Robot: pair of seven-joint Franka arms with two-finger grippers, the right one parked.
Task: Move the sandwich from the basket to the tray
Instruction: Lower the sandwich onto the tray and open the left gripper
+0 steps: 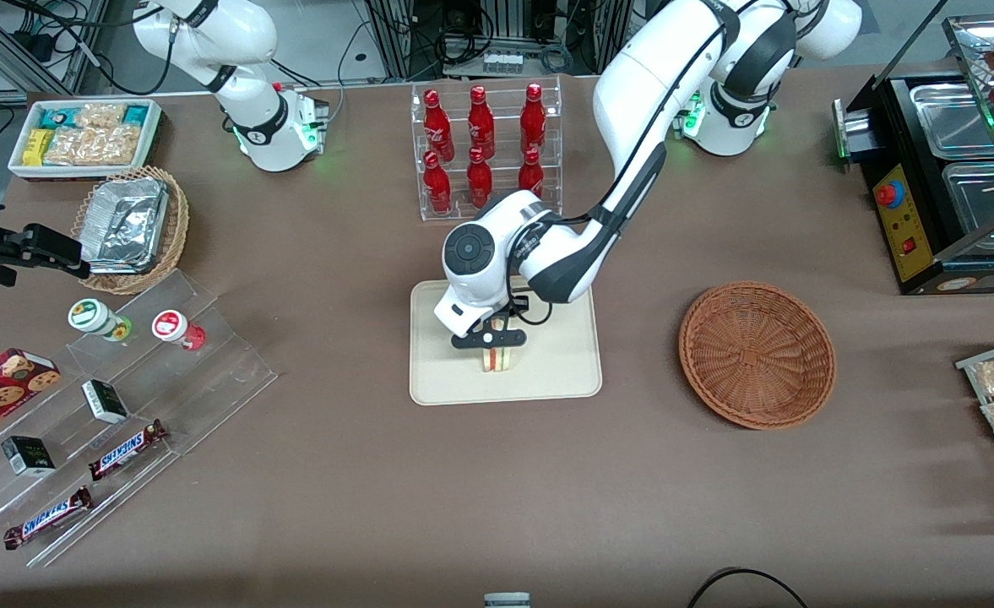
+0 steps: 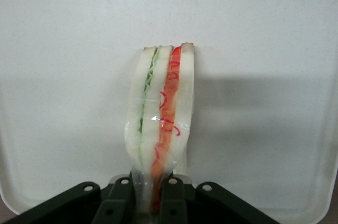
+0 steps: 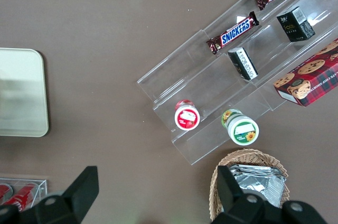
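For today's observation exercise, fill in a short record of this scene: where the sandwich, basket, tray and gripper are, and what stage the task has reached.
sandwich: over the tray, held on edge
gripper: shut on the sandwich, over the tray
tray: bare apart from the sandwich
basket: holds nothing, beside the tray toward the working arm's end
stage: sandwich at the tray, not yet released

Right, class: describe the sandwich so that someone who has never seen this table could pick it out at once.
Start at the cream tray in the middle of the brown table, just nearer the front camera than the rack of red bottles. Over it, the claw is shut on the sandwich, a pale bread wedge. Its green and red filling stripes mark it out; nothing else is on the tray.
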